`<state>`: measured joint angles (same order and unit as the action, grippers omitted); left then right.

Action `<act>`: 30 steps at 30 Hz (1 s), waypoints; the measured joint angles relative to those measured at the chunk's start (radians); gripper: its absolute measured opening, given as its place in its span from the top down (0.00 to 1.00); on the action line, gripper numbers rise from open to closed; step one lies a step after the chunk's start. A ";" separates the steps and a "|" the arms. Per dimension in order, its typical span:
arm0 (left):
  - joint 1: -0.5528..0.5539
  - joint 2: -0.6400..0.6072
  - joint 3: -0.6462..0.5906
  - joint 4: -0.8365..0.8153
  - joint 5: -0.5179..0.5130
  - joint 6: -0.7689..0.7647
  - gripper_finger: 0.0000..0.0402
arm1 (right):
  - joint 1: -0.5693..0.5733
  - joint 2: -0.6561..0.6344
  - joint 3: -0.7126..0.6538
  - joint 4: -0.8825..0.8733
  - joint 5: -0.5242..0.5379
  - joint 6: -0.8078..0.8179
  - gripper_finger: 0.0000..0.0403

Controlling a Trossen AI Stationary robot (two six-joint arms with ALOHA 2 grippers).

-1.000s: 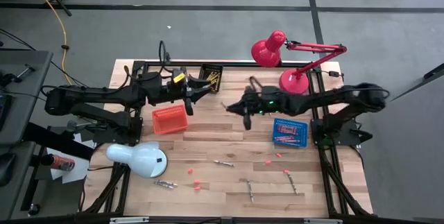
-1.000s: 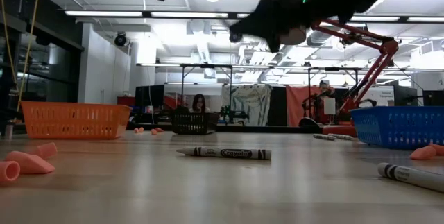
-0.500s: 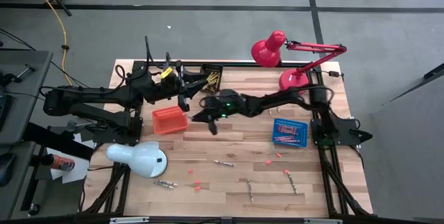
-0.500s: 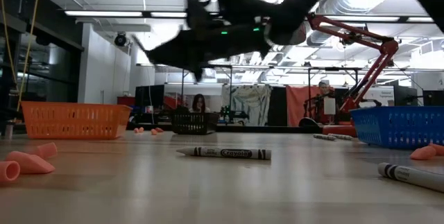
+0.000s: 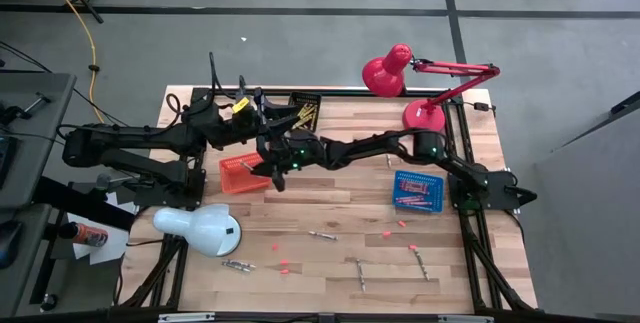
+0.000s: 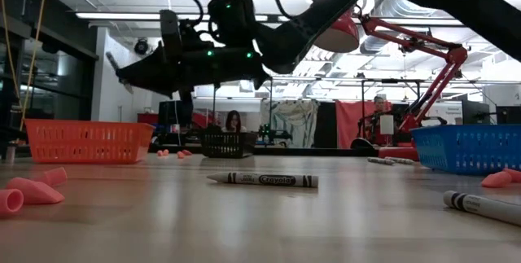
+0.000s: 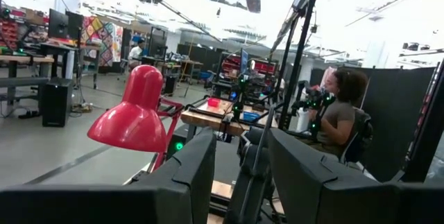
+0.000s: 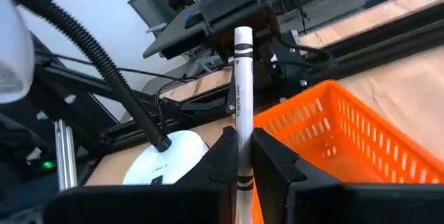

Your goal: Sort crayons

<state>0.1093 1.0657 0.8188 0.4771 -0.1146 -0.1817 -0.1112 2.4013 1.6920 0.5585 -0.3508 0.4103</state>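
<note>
My right gripper (image 5: 262, 164) reaches across from the right to the orange basket (image 5: 243, 173) and is shut on a pale grey crayon (image 8: 241, 78). In the low view that crayon (image 6: 116, 63) pokes out past the fingertips. My left gripper (image 7: 239, 175) hangs raised by the black basket (image 5: 305, 111) of yellow crayons, open, nothing between its fingers. The blue basket (image 5: 417, 189) holds red crayons. Loose crayons (image 5: 322, 235) lie flat on the near part of the table. My right gripper pinches the crayon's near end (image 8: 241, 156) between its two fingers (image 8: 223, 156). The fingers come roughly level from the table's right. The crayon runs along them and sticks out well beyond their tips. It is lifted clear, over the orange basket's rim (image 8: 326, 92).
A white lamp head (image 5: 200, 228) lies at the near left and a red desk lamp (image 5: 415, 88) stands at the far right. Pink crumbs (image 5: 275, 247) and more crayons (image 5: 420, 263) are scattered near the front edge. A person (image 7: 340, 116) sits beyond the table.
My right arm has stretched from the table's middle toward the left edge and sunk, carrying the crayon over to the orange basket. My left gripper has tipped upward a little and then kept still.
</note>
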 joint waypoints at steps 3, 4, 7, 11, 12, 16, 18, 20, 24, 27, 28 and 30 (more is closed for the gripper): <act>0.000 0.000 0.000 0.000 0.000 0.000 0.70 | 0.003 0.009 0.009 -0.003 0.002 0.011 0.89; 0.000 0.000 0.000 0.000 0.000 0.000 0.70 | 0.004 0.009 0.009 -0.005 0.002 0.005 0.88; 0.000 0.000 0.000 0.000 0.000 0.000 0.70 | 0.008 0.009 0.009 -0.004 0.002 -0.027 0.84; 0.000 0.000 0.000 0.000 0.000 0.000 0.70 | 0.007 0.009 0.009 -0.004 0.002 -0.022 0.74; 0.000 0.000 0.000 0.000 0.000 0.000 0.70 | 0.006 0.009 0.009 -0.007 0.002 -0.024 0.71; 0.000 0.000 0.000 0.000 0.000 0.000 0.70 | -0.014 0.003 0.009 -0.020 -0.017 -0.026 0.59; 0.000 0.000 0.000 0.000 0.000 0.000 0.70 | -0.035 -0.008 0.009 -0.021 -0.072 -0.025 0.55; 0.000 0.000 0.000 0.000 0.000 0.000 0.70 | -0.061 -0.026 0.009 -0.065 -0.166 -0.024 0.52; 0.003 0.000 0.000 0.004 -0.001 0.005 0.70 | -0.111 -0.079 0.009 -0.291 -0.358 -0.099 0.52; 0.003 0.000 0.000 0.006 -0.001 0.025 0.70 | -0.137 -0.134 0.008 -0.554 -0.444 -0.240 0.54; 0.003 0.000 0.000 0.006 -0.001 0.027 0.70 | -0.139 -0.153 0.006 -0.650 -0.452 -0.311 0.55; 0.002 0.000 0.000 0.006 -0.001 0.027 0.70 | -0.138 -0.204 -0.024 -0.852 -0.450 -0.458 0.57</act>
<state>0.1116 1.0657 0.8188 0.4831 -0.1158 -0.1547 -0.2495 2.1970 1.6676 -0.2931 -0.8005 -0.0474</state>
